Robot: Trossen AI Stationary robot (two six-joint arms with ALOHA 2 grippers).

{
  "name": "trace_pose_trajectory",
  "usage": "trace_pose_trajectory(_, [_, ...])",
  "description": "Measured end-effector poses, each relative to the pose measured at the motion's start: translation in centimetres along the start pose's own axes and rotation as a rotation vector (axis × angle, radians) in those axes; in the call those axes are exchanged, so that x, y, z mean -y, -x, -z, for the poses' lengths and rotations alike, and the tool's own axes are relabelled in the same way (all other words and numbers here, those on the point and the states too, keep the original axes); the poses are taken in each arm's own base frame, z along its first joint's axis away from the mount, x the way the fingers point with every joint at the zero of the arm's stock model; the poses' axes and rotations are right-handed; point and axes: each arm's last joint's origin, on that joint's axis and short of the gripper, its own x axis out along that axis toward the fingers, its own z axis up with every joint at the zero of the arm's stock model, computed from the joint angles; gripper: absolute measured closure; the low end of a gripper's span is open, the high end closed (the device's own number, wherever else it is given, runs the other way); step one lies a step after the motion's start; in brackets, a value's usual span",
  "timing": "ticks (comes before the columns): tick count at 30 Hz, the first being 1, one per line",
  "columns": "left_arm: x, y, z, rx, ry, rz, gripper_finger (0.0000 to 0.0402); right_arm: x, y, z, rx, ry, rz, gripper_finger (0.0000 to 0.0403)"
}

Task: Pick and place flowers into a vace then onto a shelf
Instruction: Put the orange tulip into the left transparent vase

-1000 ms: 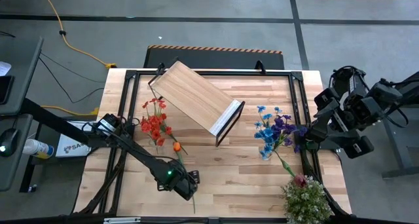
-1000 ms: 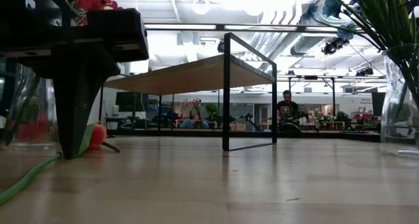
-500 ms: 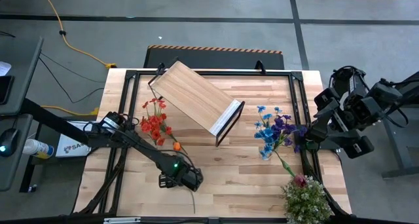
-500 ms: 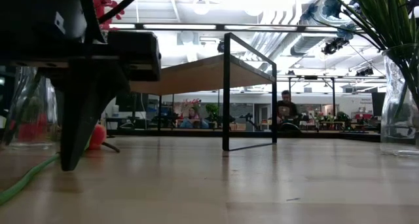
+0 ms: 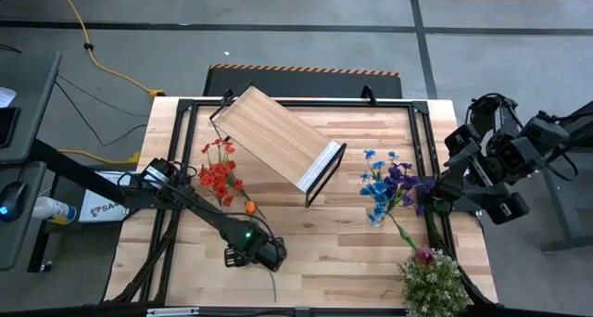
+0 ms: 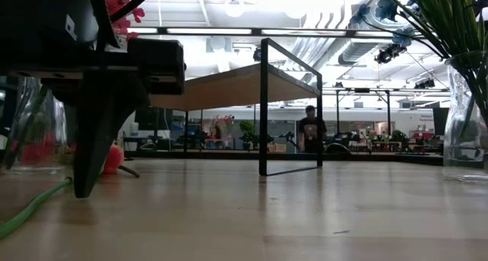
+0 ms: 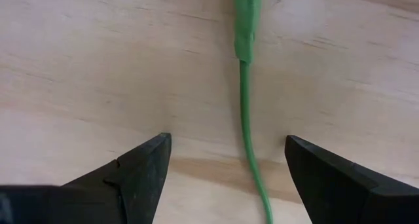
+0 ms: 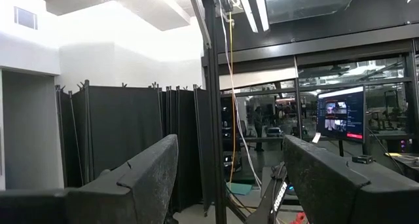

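Observation:
The orange tulip [image 5: 250,207] lies on the table, its green stem [image 7: 245,119] running toward the near edge. My left gripper [image 7: 226,145] points down over the stem, open, one finger on each side, apart from it. It also shows in the high view [image 5: 257,255], with one finger [image 6: 91,162] showing low over the wood in the low view. Red sprays [image 5: 218,173] stand in a glass vase [image 6: 30,131]. Blue and purple blooms [image 5: 384,187] stand in another vase [image 6: 467,116]. A dark pink rose [image 5: 423,255] lies on the table. The shelf [image 5: 278,136] stands at the far middle. My right gripper [image 8: 229,165] waits open, raised off the table's right edge.
A bushy green plant [image 5: 432,285] stands at the near right corner. A black frame [image 5: 176,169] runs round the tabletop. Bare wood [image 5: 343,252] lies between the tulip's stem and the rose. A person [image 6: 309,131] stands in the room far behind the table.
My left gripper has shifted a little over the tulip's stem, sunk slightly toward the table and turned a bit, then kept still. Its fingers stay open. The tulip has not moved.

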Motion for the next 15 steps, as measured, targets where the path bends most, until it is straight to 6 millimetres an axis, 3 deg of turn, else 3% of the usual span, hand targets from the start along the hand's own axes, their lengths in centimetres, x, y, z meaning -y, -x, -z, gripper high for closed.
trace_pose_trajectory(7, [-0.05,-0.01,-0.03,-0.002,0.014,-0.010,0.0087,-0.02,0.00,0.01,0.000,0.001,-0.005,0.0137])
trace_pose_trajectory(15, [-0.26,0.00,-0.15,0.011,0.036,-0.032,0.0163,-0.05,0.00,0.04,-0.001,0.000,-0.012,0.0137])
